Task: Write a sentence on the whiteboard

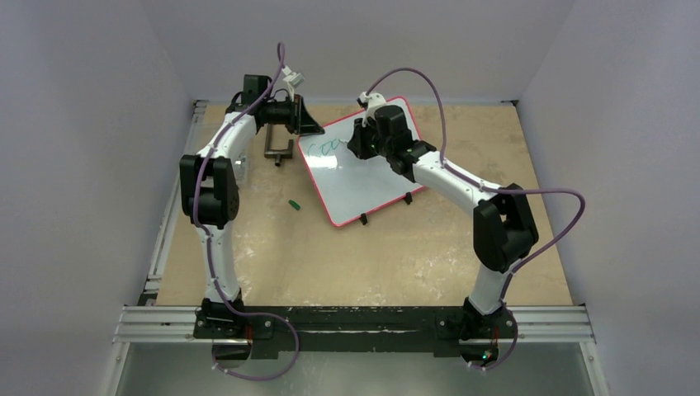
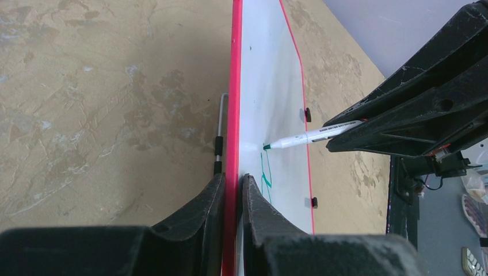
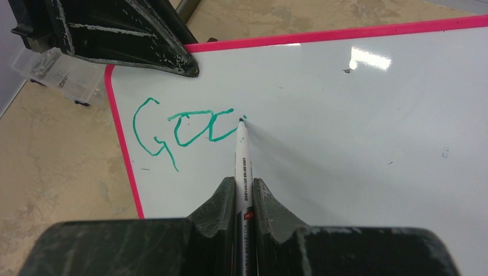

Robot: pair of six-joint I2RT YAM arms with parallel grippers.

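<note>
The whiteboard (image 1: pixel 363 186), glossy white in a red frame, lies tilted at the back middle of the table. My left gripper (image 1: pixel 312 125) is shut on its far left edge; the left wrist view shows the jaws (image 2: pixel 233 178) pinching the red frame. My right gripper (image 3: pixel 244 183) is shut on a white marker (image 3: pixel 241 149) whose green tip touches the board (image 3: pixel 357 144). The sentence (image 3: pixel 184 129) reads "Goo" in green near the top left corner, with a small stroke starting at the tip. In the left wrist view the marker (image 2: pixel 311 136) sits just past the green strokes (image 2: pixel 266 175).
A small green cap (image 1: pixel 293 204) lies on the tan tabletop left of the board. A metal stand (image 1: pixel 279 148) sits left of the board's far left corner, beside a clear plastic box (image 3: pixel 52 69). Two black clip feet (image 1: pixel 363 219) (image 1: pixel 408 198) sit on the board's near edge.
</note>
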